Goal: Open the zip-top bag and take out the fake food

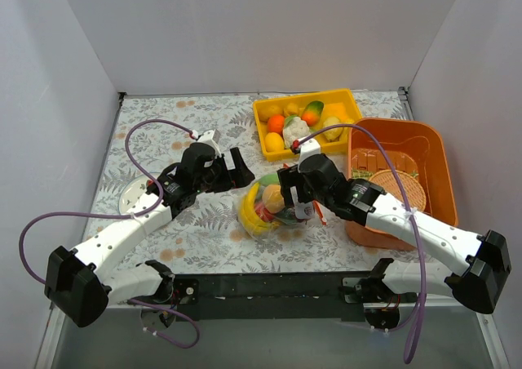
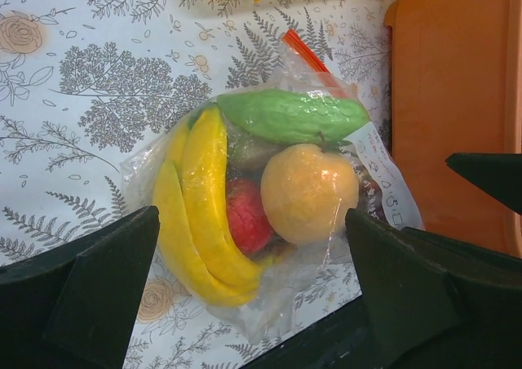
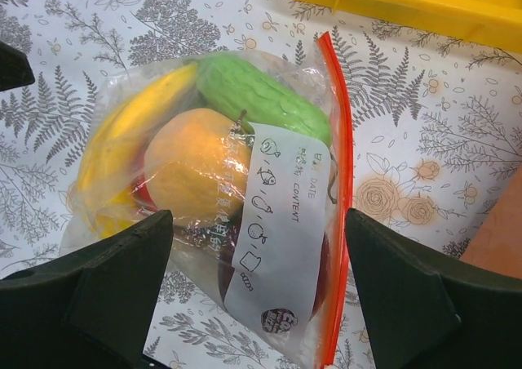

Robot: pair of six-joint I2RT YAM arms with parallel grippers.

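The zip-top bag (image 1: 269, 206) is seen lying flat on the leaf-printed tablecloth (image 1: 204, 230), and every other place is given from it. The fake food (image 2: 269, 189) is held inside it: a yellow banana bunch (image 2: 204, 214), a green piece (image 2: 289, 116), a round yellow-orange fruit (image 2: 308, 191) and a red fruit (image 2: 247, 218) are pressed together under the clear plastic. A red-orange zip strip (image 3: 341, 181) is shown as one unbroken line along the bag's edge on the side toward the orange tub (image 1: 432, 140), and a white label (image 3: 281, 222) is stuck just beside that strip.

The left gripper (image 1: 242, 166) is held just to the left of the bag and the right gripper (image 1: 287, 193) just to its right, so the bag is flanked by both. In each wrist view the dark fingers (image 2: 106, 287) are spread wide with the bag framed between them. Nothing is grasped by either one. Whether any fingertip touches the plastic cannot be told.

The orange tub is found to the right of the bag. A yellow tray (image 1: 347, 104) with more toy produce is set beyond the bag, toward the back wall.
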